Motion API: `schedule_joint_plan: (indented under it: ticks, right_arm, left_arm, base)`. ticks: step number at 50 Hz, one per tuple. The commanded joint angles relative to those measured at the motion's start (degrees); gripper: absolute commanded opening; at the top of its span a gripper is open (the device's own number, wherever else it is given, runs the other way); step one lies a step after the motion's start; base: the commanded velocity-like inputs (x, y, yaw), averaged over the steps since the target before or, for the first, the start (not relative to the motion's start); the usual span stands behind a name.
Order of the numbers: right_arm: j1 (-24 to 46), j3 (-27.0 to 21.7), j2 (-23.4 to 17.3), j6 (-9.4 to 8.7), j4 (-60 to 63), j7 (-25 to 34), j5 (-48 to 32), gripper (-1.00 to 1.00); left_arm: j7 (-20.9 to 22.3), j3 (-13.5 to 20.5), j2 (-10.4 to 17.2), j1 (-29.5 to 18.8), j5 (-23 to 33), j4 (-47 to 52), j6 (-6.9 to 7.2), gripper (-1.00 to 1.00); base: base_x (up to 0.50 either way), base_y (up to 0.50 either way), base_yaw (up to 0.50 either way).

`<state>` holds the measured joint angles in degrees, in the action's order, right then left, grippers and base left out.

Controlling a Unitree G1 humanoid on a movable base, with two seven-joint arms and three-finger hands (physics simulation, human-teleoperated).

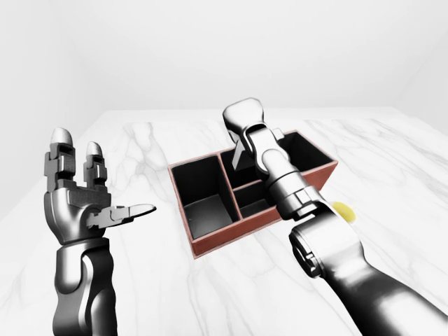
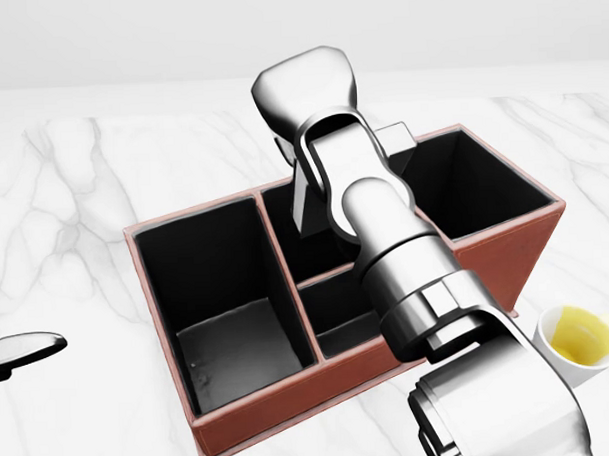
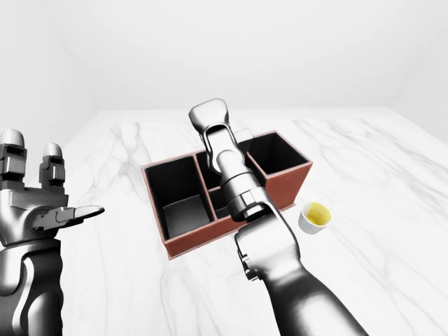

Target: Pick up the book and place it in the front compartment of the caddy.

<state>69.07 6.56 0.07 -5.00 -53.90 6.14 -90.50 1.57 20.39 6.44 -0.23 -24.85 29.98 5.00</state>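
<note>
One caddy (image 2: 232, 431), one cup (image 3: 314, 217), one book (image 2: 398, 143) and two hands are in view on the white marble surface (image 1: 154, 280). The caddy is a reddish-brown box with black lining, and four compartments can be counted: a long one at its left end in the head view, a small one beside it toward the bottom of that view, another small one above that toward the top, and a long one at the right end. The book shows only as pale grey slivers either side of the right arm, one corner poking out at the arm's right and a lighter strip at its left; its cover and title cannot be made out. It hangs above the small top compartment, clear of the caddy floor as far as can be seen, and seems to stand roughly on edge, though its long axis is too hidden to tell. The right hand (image 2: 311, 138) reaches over the caddy with its back toward the camera; its fingers are hidden behind it, so whether they clamp the book cannot be told. The left hand (image 1: 84, 203) is raised well left of the caddy, fingers spread apart and pointing up, thumb out to the right, holding nothing. The cup, white with yellow inside, stands just beside the caddy's right end.
</note>
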Motion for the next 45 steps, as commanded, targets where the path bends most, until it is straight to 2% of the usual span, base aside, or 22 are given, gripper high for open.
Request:
schedule_joint_plan:
  ticks: [1,33,45]
  right_arm:
    - [2.2,1.1,-0.5,0.0,-3.4,-7.4,-2.4,-1.0]
    - [4.5,0.8,-0.2,0.0,-16.0,-18.2,5.7,-1.0]
    - [4.4,1.0,-0.1,0.0,-18.2,-19.5,7.6,-1.0]
  left_arm:
    - [0.0,0.2,0.1,-0.1,0.0,0.2,0.0,1.0]
    - [0.1,0.6,0.2,-0.1,-0.6,0.3,0.0,1.0]
    - [0.1,0.3,0.1,0.0,-0.4,0.1,0.0,1.0]
  base:
    - [0.0,0.0,0.0]
    - [0.0,0.0,0.0]
    - [0.0,0.0,0.0]
